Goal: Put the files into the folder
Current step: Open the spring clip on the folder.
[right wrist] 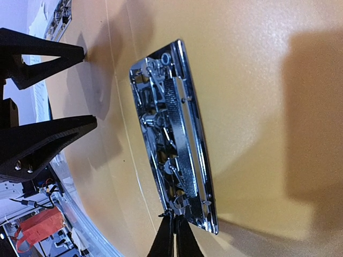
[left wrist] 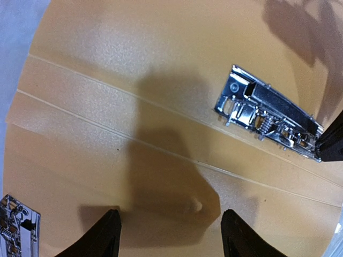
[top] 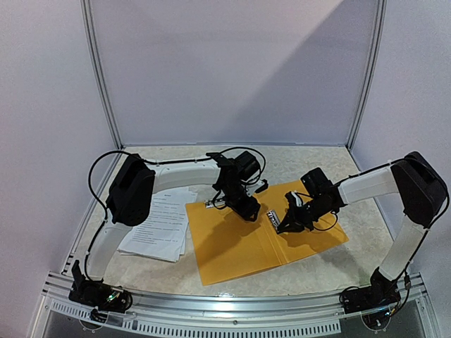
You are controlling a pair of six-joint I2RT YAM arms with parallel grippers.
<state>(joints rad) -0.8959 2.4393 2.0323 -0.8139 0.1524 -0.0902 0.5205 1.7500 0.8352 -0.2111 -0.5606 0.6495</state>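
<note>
The orange-yellow folder lies open and flat on the table, with a metal clip along its middle crease. The files, a stack of white printed sheets, rest to its left, partly under the left arm. My left gripper hovers open over the folder's left half, its jaws empty and the clip ahead of it to the right. My right gripper is shut, tips together against the near end of the clip.
A second small metal fitting sits at the folder's back left edge, also visible as the fitting in the left wrist view. White walls enclose the table on three sides. An aluminium rail runs along the near edge.
</note>
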